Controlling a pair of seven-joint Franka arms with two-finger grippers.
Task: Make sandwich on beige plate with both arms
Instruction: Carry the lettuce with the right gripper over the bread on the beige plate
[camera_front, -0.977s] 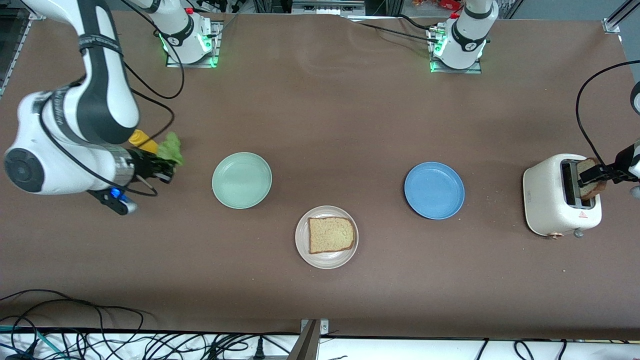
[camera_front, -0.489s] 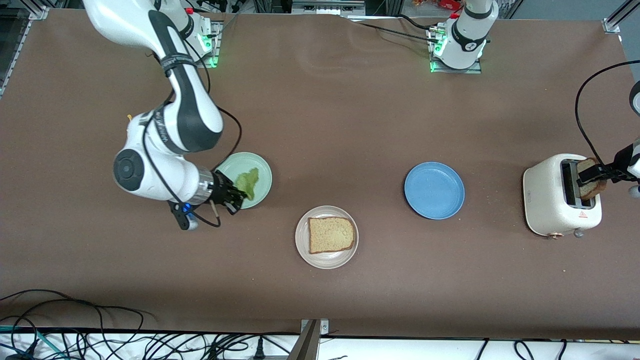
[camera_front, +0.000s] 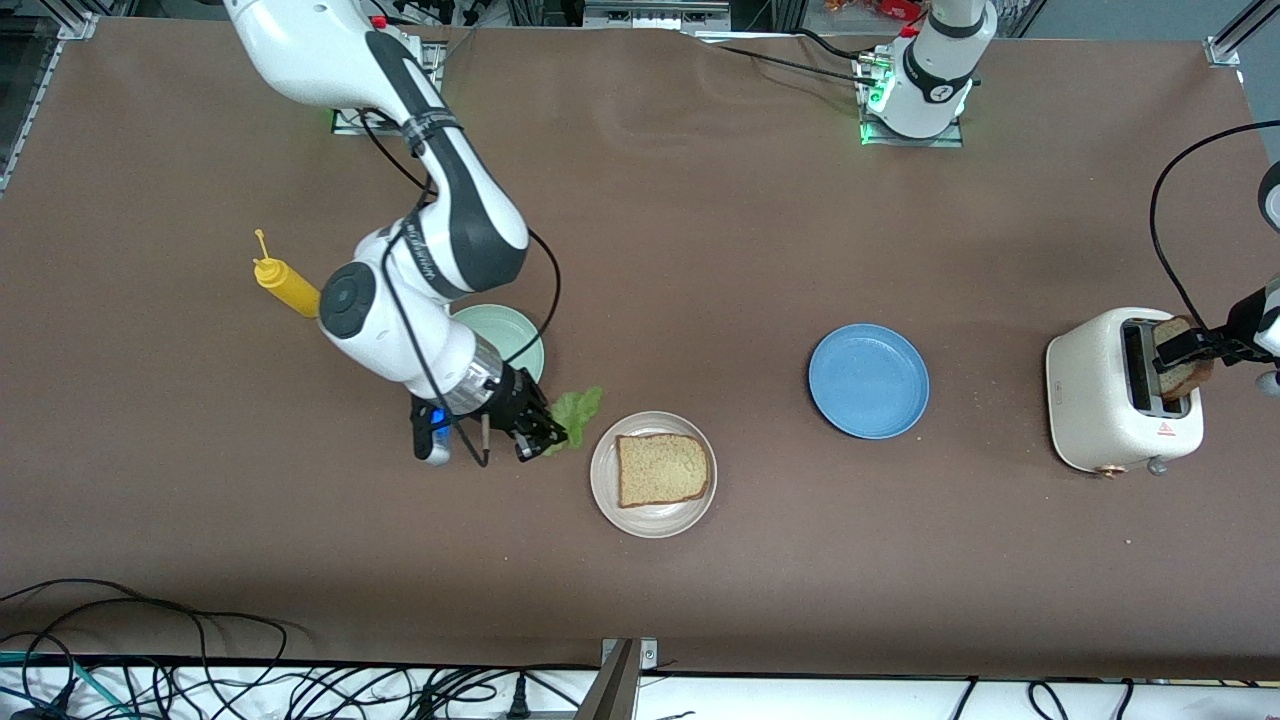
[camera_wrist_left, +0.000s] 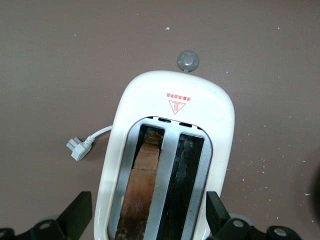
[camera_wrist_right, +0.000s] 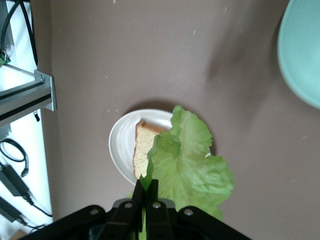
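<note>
We see the right end effector (camera_front: 545, 437) pinched tight on a lettuce leaf (camera_front: 577, 412), hanging over bare bench (camera_front: 700, 230) between the pale green plate (camera_front: 520, 345) and the beige plate (camera_front: 652, 516). In the right wrist view the leaf (camera_wrist_right: 192, 167) hangs over the plate rim (camera_wrist_right: 117, 145) and part of the bread (camera_wrist_right: 142, 145).

The beige plate sits nearest the front camera, mid-bench, holding one bread slice (camera_front: 663, 469) lying flat. The pale green plate is partly under the right arm, and we cannot see what's in it. The blue plate (camera_front: 868, 381) lies toward the left arm's end and holds nothing.

The white toaster (camera_front: 1105, 400) stands at the left arm's end near the bench edge. A second bread slice (camera_front: 1180, 365) stands upright in one slot (camera_wrist_left: 142, 190); the other slot (camera_wrist_left: 185, 185) is dark. The left end effector (camera_wrist_left: 150, 217) hovers over the toaster, fingers (camera_wrist_left: 77, 217) spread wide either side of the toaster top, not touching the bread.

A yellow squeeze bottle (camera_front: 285, 285) stands toward the right arm's end. There's open bench between the beige plate and the blue plate, and a wide strip along the front edge. Cables (camera_front: 150, 650) run just off that edge.
</note>
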